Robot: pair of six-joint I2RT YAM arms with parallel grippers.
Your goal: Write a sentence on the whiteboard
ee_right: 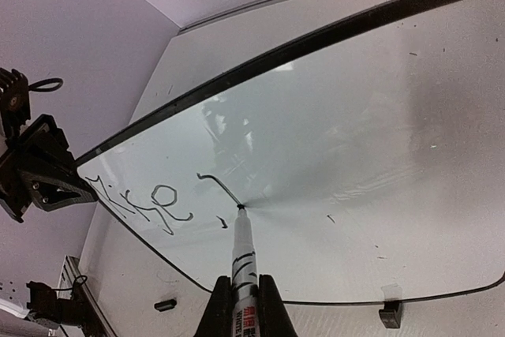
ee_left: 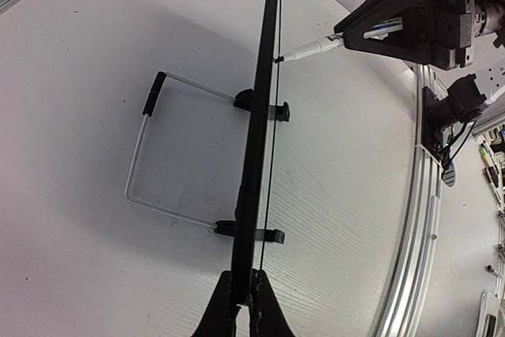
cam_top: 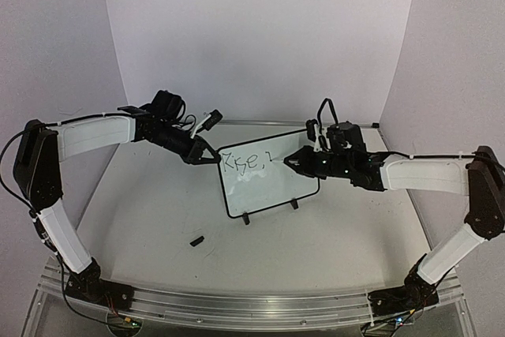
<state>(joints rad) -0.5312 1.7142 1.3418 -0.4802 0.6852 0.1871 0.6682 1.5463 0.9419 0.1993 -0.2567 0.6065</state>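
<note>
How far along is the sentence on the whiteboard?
Done: the first word, roughly "Rise" with a comma, is on the whiteboard. In hand: the left gripper clamps the board's edge while the right gripper presses the marker tip at the next word's opening stroke. Left: the rest of the sentence; most of the board is bare.
</note>
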